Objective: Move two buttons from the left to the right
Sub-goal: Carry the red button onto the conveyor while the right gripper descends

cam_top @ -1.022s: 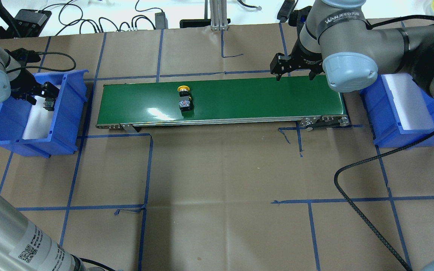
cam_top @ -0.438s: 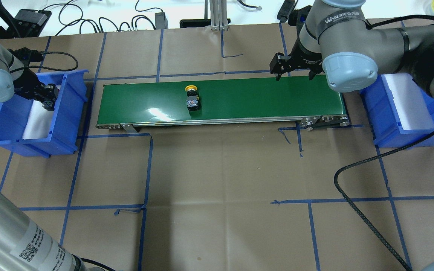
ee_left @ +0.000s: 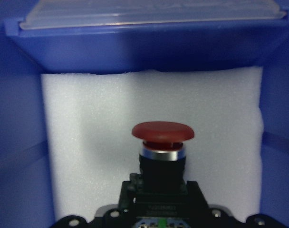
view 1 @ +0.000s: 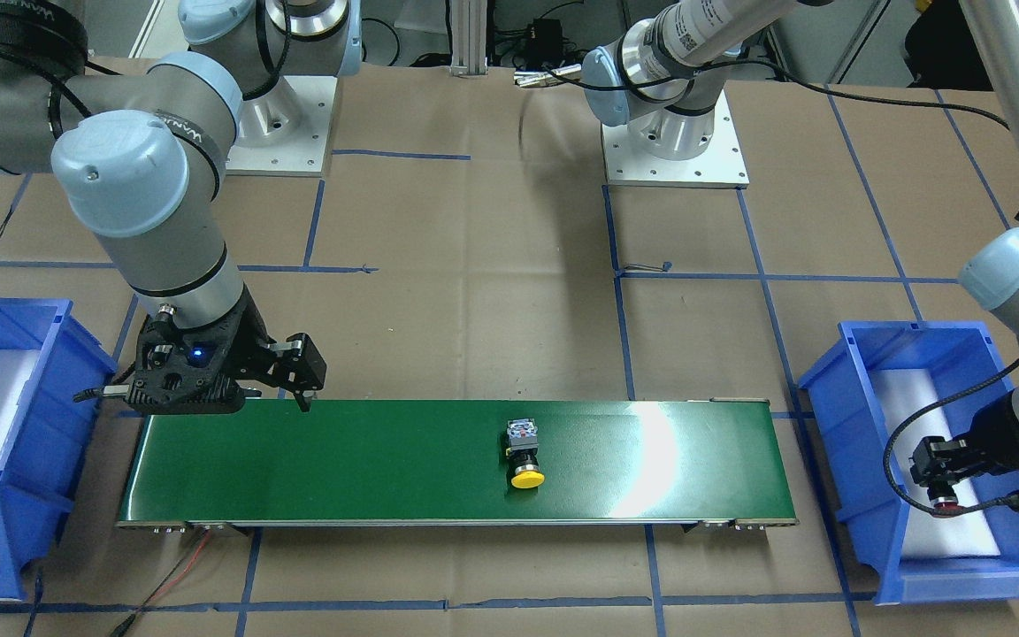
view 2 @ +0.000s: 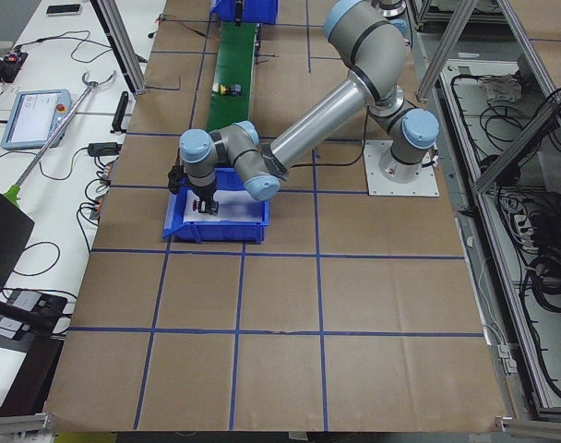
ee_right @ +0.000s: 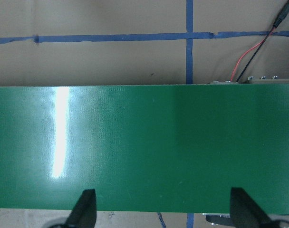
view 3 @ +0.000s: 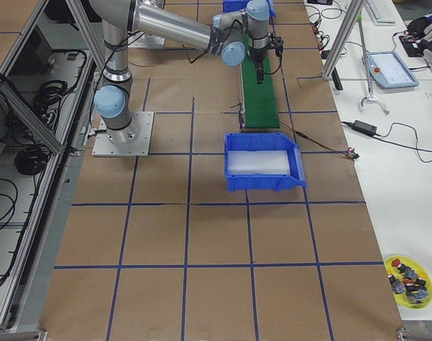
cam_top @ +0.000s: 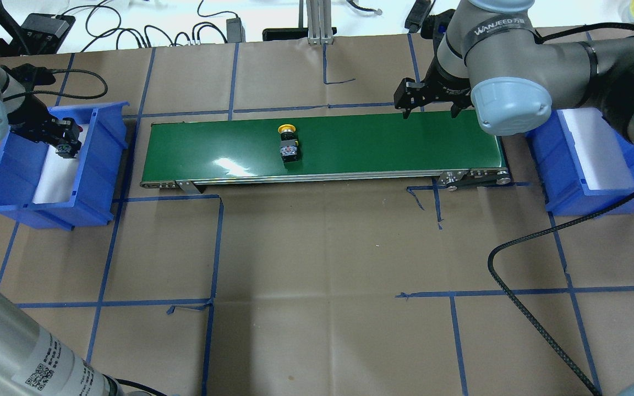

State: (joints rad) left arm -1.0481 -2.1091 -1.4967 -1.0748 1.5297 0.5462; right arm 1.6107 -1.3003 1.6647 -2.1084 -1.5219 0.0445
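Observation:
The yellow button [cam_top: 288,143] lies on its side on the green conveyor belt [cam_top: 377,143], left of the belt's middle; it also shows in the front-facing view [view 1: 524,451]. My left gripper [cam_top: 65,144] is shut on the red button [ee_left: 162,137], cap pointing forward, over the white foam of the left blue bin [cam_top: 97,181]. In the front-facing view the red button [view 1: 946,504] hangs inside that bin [view 1: 846,442]. My right gripper [cam_top: 428,114] is open and empty, just above the belt's right end [ee_right: 162,209].
The right blue bin [cam_top: 564,192] with white foam stands past the belt's right end, partly under my right arm. A black cable [cam_top: 520,308] loops across the table at the front right. Blue tape lines cross the brown table paper.
The yellow button has travelled to the right along the belt. My left gripper has shifted a little toward the bin's far end with the red button. The right gripper has stayed still.

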